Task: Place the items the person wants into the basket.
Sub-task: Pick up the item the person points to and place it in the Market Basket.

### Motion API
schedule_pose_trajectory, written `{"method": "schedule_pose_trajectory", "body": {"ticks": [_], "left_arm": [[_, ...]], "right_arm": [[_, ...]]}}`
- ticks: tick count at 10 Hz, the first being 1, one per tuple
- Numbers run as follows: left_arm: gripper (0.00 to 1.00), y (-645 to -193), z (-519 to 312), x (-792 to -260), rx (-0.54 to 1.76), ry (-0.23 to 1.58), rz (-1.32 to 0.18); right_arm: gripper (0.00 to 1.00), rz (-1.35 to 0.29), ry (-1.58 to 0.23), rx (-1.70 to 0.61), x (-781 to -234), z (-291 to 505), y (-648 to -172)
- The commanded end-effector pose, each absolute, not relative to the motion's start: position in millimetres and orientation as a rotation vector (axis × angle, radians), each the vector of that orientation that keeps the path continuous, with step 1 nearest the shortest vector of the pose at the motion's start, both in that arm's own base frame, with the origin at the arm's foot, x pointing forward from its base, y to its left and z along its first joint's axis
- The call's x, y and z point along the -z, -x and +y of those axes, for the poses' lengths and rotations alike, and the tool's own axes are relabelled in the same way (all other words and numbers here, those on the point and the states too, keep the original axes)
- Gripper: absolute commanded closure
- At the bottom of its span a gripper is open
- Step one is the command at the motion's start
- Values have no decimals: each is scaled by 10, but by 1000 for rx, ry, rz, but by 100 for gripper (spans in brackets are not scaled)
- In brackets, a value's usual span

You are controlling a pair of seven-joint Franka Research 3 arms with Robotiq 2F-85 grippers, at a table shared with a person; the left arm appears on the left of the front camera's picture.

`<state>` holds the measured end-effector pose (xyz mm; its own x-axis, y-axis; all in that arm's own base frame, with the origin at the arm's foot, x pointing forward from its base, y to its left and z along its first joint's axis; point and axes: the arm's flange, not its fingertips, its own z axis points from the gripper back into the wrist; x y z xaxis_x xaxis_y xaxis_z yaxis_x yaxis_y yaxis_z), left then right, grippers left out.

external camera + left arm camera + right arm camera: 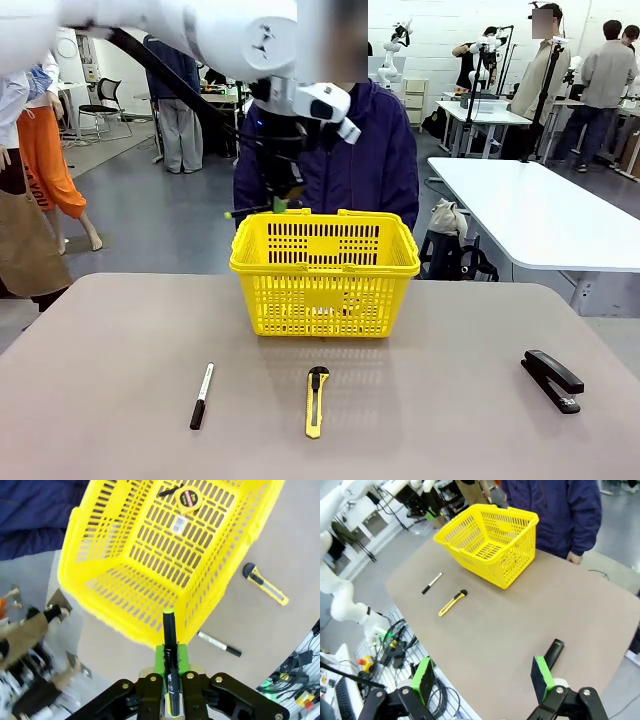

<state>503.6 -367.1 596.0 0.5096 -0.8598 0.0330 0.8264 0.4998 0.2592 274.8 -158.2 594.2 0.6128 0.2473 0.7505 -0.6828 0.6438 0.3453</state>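
Nearest us on the table [450, 420] lie the marker [202, 396], at seven o'clock from the basket [325, 290], and the yellow utility knife [316, 401] at six o'clock. The black stapler [552, 379] sits off at four o'clock.

We see the left pincer [170, 655] clenched on the thin black pen [169, 635], whose yellow tip points out past the green pads. In the front view this pincer [285, 200] hangs at the basket's far rim, about eleven o'clock, just in front of the person [375, 160]. The tape measure [188, 498] lies on the basket floor.

The right pincer [482, 677] is released and empty, well back over the table's near side.

We judge the step in hand to be delivering the pen. The next move calls for bringing the pen fully over the basket's inside, clear of the rim, and then letting go. After that, we expect the marker to need fetching.
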Motion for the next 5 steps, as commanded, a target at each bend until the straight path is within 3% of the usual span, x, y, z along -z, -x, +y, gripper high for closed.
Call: {"method": "schedule_pose_trajectory", "body": {"ticks": [1,5], "left_arm": [[89,-5319,-3785,-5746,1105,-170,-187],[89,-5606,-3757,-5415,1167,7,-282]], "right_arm": [[0,-727,-687,-586,-5941,-1584,-2759],[0,-727,-687,-586,-5941,-1584,-2759]]}}
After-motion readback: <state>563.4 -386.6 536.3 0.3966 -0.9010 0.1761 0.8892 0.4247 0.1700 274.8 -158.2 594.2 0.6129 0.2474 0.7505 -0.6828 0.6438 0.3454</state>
